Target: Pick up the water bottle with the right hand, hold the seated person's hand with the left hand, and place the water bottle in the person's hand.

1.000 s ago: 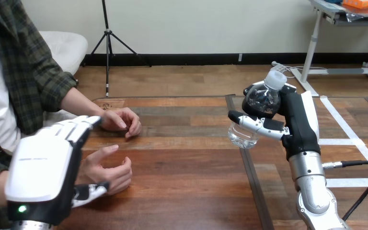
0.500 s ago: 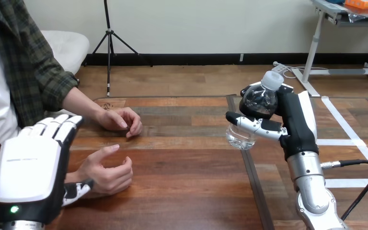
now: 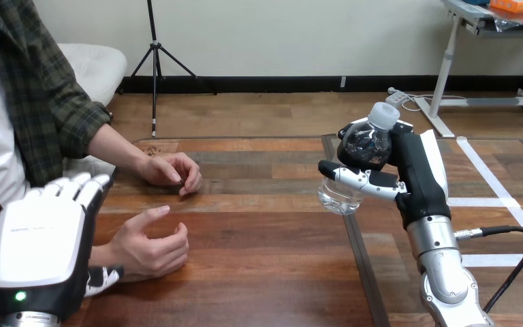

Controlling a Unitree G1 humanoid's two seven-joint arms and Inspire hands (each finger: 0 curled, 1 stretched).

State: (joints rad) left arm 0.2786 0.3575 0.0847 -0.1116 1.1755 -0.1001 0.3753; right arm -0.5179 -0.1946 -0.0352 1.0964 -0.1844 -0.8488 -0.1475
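Note:
My right hand is shut on a clear water bottle with a white cap, holding it tilted above the table's middle right. My left hand stands at the lower left with its white back toward me and its fingers straight, beside the person's nearer hand. My left thumb lies by that hand's wrist, and I cannot tell if they touch. The nearer hand rests on the table with loosely curled fingers and holds nothing. The person's farther hand rests on the table behind it.
The wooden table has a dark seam running front to back under the bottle. White tape lines mark the surface at the right. A wide bare stretch lies between the person's hands and the bottle.
My left hand has drawn back left and lower, away from the person's farther hand. My right hand with the bottle has shifted slightly left and down.

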